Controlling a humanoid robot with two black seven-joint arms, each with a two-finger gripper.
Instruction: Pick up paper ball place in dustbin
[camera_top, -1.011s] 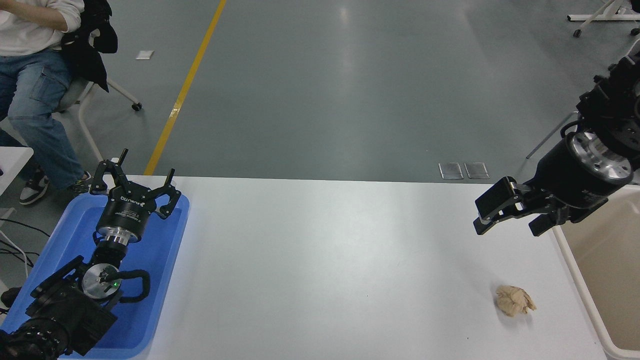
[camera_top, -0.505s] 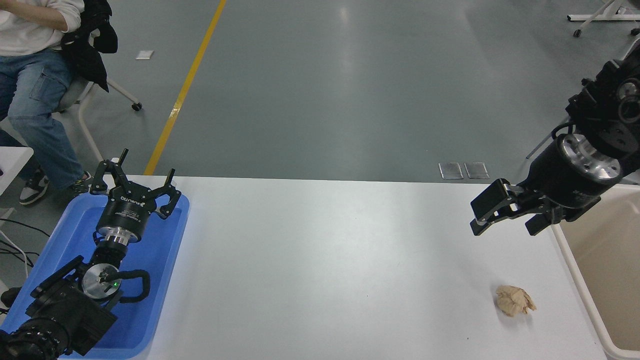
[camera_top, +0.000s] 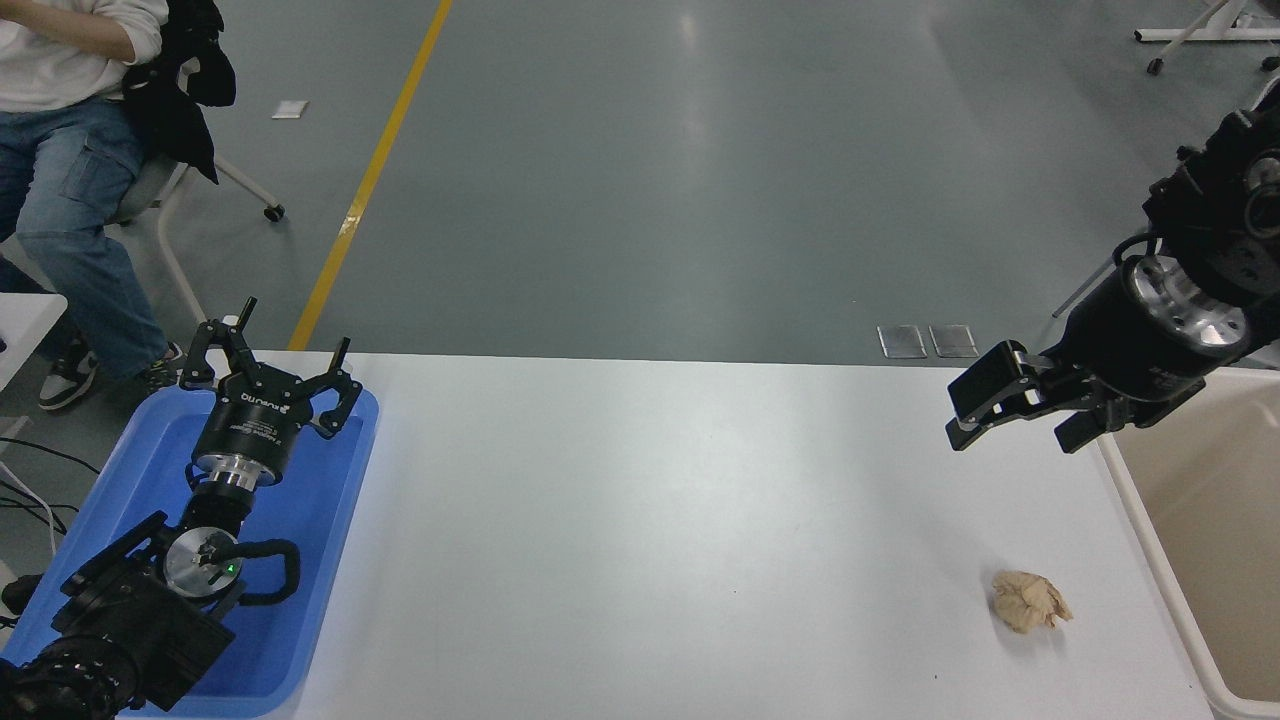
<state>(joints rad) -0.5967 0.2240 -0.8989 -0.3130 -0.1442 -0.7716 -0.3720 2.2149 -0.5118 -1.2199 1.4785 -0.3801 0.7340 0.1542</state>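
The paper ball (camera_top: 1030, 601), a tan crumpled wad, lies on the white table near its front right. The dustbin (camera_top: 1152, 545), beige with a pale rim, stands at the table's right edge, partly cut off by the picture. My right gripper (camera_top: 1010, 438) hangs open and empty in the air above the table's far right, well behind and above the ball, close to the bin's far corner. My left gripper (camera_top: 292, 345) is open and parked over the blue tray at the lower left.
A shallow blue tray (camera_top: 345, 500) lies at the table's left end under the left arm. A seated person (camera_top: 60, 150) is at the far left, off the table. White table (camera_top: 650, 520) spreads between tray and ball.
My right gripper has barely moved, staying open. The paper ball and the left arm have not moved.
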